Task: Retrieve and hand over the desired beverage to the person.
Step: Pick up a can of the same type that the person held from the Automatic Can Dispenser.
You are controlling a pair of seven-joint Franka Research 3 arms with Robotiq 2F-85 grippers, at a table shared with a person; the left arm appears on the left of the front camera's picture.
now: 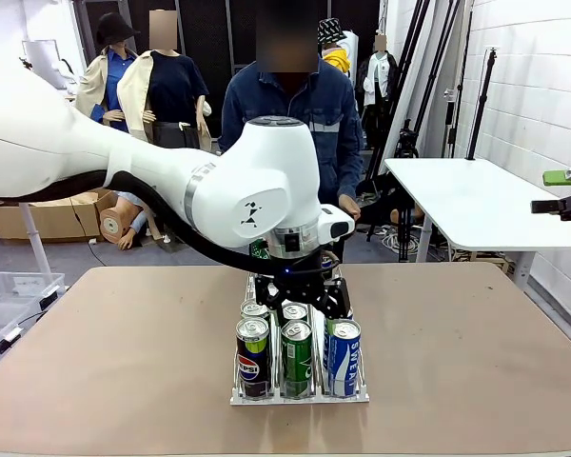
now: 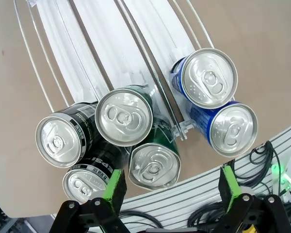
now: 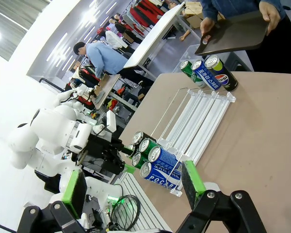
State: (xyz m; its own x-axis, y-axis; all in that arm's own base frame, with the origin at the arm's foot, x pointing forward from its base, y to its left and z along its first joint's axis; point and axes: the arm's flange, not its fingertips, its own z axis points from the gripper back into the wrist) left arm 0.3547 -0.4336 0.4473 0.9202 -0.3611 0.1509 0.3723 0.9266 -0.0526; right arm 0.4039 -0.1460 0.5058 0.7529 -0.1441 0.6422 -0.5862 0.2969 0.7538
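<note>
The left gripper is open and empty at the bottom of the frame, above the green cans in the middle of the rack. Black cans are on the left, blue cans on the right. The right gripper, at the right edge, is open too. The person stands upper centre, behind the table.

Glossy metal cans, clear plastic rack (shiny), matt tabletop

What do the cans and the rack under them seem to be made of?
Cans: probably aluminium; the lids are bare silvery metal with pull tabs, the sides glossy print. Rack: seems clear or whitish glossy plastic rails with thin wire dividers, likely metal.
</note>
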